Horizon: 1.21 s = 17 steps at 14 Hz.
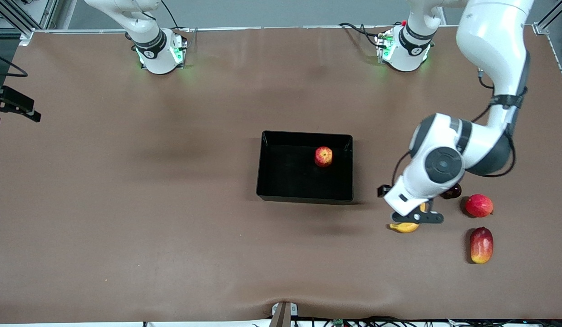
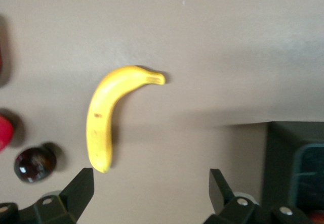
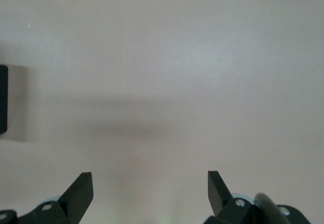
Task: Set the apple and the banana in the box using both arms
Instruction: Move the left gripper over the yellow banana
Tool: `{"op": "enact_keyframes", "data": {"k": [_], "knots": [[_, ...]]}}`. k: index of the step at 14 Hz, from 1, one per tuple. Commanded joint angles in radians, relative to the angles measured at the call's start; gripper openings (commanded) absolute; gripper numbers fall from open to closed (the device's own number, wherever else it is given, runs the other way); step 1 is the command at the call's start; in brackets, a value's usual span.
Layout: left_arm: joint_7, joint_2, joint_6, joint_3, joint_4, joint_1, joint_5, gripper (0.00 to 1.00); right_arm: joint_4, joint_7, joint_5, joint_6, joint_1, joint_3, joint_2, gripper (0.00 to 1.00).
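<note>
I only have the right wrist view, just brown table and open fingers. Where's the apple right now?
Observer: The apple already sits inside the box, near the wall toward the left arm's end.
Operator: And the banana?
Observer: The banana lies on the table outside the box, toward the left arm's end, not yet gripped.
Operator: What's the left gripper doing?
Observer: The left gripper hangs open over the banana, with nothing between its fingers.
</note>
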Motion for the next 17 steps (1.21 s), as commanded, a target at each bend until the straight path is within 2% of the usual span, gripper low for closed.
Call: {"op": "enact_keyframes", "data": {"k": [1,5,7,9,10,11,12,14,15,17], "knots": [[0.158,0.064,0.074,-0.009,0.001,0.063,0.022,1.00,-0.017,0.017,-0.022,-0.018,-0.013,0.019,-0.017,1.00],[0.362,0.162,0.218,-0.008,-0.008,0.143,0.026,1.00,-0.014,0.016,-0.022,-0.021,-0.004,0.023,-0.022,1.00],[0.370,0.199,0.241,-0.008,-0.008,0.151,0.026,1.00,-0.009,0.014,-0.022,-0.015,-0.003,0.023,-0.020,1.00],[0.373,0.234,0.257,-0.005,-0.008,0.156,0.028,0.94,-0.004,0.014,-0.022,-0.011,-0.001,0.023,-0.019,1.00],[0.373,0.242,0.263,-0.003,-0.011,0.157,0.028,0.86,-0.004,0.014,-0.022,-0.011,0.002,0.023,-0.019,1.00],[0.373,0.242,0.264,-0.002,-0.021,0.157,0.029,0.72,-0.004,0.014,-0.022,-0.011,0.001,0.023,-0.017,1.00],[0.373,0.239,0.264,-0.002,-0.022,0.160,0.034,0.53,-0.004,0.014,-0.022,-0.010,0.001,0.023,-0.016,1.00],[0.372,0.231,0.257,-0.002,-0.022,0.160,0.046,0.05,-0.004,0.012,-0.024,-0.010,0.001,0.023,-0.016,1.00],[0.372,0.223,0.254,-0.005,-0.027,0.163,0.049,0.00,-0.004,0.012,-0.024,-0.008,0.001,0.023,-0.016,1.00],[0.369,0.193,0.248,-0.012,-0.027,0.156,0.048,0.00,-0.003,0.012,-0.024,-0.004,-0.001,0.022,-0.016,1.00]]}}
